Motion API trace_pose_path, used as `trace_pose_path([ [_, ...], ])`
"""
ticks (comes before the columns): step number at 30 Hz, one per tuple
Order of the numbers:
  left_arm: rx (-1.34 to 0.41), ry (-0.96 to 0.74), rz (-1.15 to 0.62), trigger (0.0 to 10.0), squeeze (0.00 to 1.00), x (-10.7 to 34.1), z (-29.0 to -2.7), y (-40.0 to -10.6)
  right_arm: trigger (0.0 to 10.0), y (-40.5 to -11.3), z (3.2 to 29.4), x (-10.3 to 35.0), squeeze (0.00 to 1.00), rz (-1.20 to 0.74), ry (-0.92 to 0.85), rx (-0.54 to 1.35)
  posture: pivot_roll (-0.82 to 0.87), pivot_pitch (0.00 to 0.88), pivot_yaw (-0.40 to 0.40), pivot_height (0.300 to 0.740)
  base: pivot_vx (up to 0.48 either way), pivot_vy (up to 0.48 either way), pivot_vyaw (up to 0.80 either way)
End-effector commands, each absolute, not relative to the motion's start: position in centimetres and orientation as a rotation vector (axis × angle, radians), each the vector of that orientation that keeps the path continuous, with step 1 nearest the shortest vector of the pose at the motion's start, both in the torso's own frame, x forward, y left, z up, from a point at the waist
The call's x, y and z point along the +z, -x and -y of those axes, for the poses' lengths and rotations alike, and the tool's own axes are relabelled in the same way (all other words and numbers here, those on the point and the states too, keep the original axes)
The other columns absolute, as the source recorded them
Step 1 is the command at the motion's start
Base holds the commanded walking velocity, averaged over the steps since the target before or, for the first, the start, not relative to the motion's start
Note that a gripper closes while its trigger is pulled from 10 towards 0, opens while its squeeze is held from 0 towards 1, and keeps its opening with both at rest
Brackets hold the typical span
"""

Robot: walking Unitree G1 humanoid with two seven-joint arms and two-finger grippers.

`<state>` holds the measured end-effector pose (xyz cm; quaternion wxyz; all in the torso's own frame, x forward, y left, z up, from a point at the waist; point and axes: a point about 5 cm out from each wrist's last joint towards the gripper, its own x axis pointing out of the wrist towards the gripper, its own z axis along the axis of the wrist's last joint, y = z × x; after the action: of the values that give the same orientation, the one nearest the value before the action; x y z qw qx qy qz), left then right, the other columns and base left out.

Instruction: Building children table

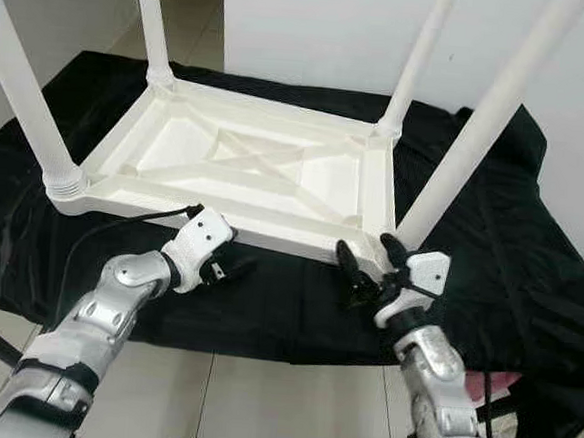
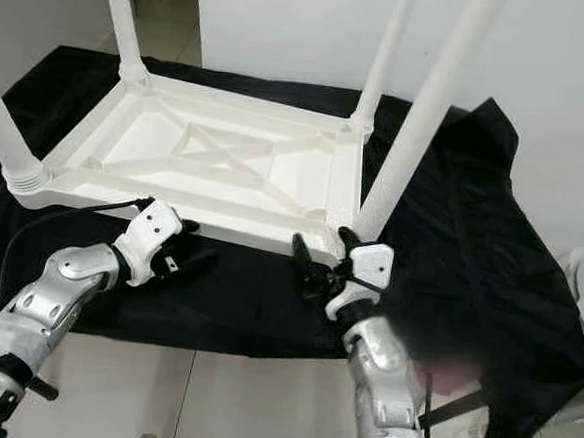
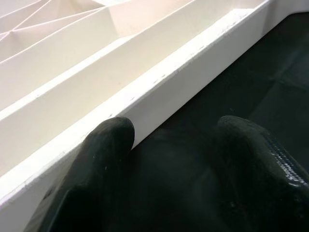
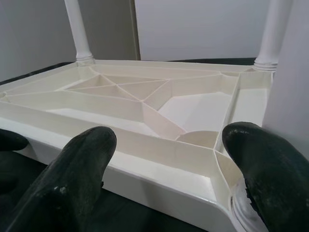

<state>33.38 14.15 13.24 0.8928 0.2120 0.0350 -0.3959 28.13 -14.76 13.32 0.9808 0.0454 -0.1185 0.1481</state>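
Observation:
A white plastic children's table [image 1: 246, 166] lies upside down on a black cloth, its ribbed underside facing up. Legs stand up from all corners, the near right leg [image 1: 474, 131] and the near left leg [image 1: 25, 90] among them. My left gripper [image 1: 230, 268] is open at the near rim, one finger [image 3: 104, 145] against the rim's edge. At the near right corner my right gripper [image 1: 369, 260] is open too, one fingertip [image 4: 263, 164] beside the base of the near right leg. Neither holds anything.
The black cloth [image 1: 510, 254] covers a low surface and hangs over its front edge. White tiled floor [image 1: 259, 407] lies in front. A white wall [image 1: 325, 31] stands close behind the table, and something pinkish shows at the lower right [image 1: 491, 383].

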Motion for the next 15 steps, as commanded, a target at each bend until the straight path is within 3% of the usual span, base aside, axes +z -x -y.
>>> trace_pose_path([
  [1,-0.779,-0.481,-0.040,10.0,0.00,14.0,-14.4,-34.2,10.0,-28.5,16.3,13.2,0.00,0.226,-0.092,0.240,0.02,0.076,-0.062,0.740,0.000,0.000,0.00],
  [15,-0.845,-0.433,0.048,10.0,0.00,16.3,-13.4,-35.6,10.0,-29.0,20.5,13.2,0.00,0.215,-0.051,0.083,-0.01,0.075,-0.043,0.740,0.000,0.000,0.00],
])
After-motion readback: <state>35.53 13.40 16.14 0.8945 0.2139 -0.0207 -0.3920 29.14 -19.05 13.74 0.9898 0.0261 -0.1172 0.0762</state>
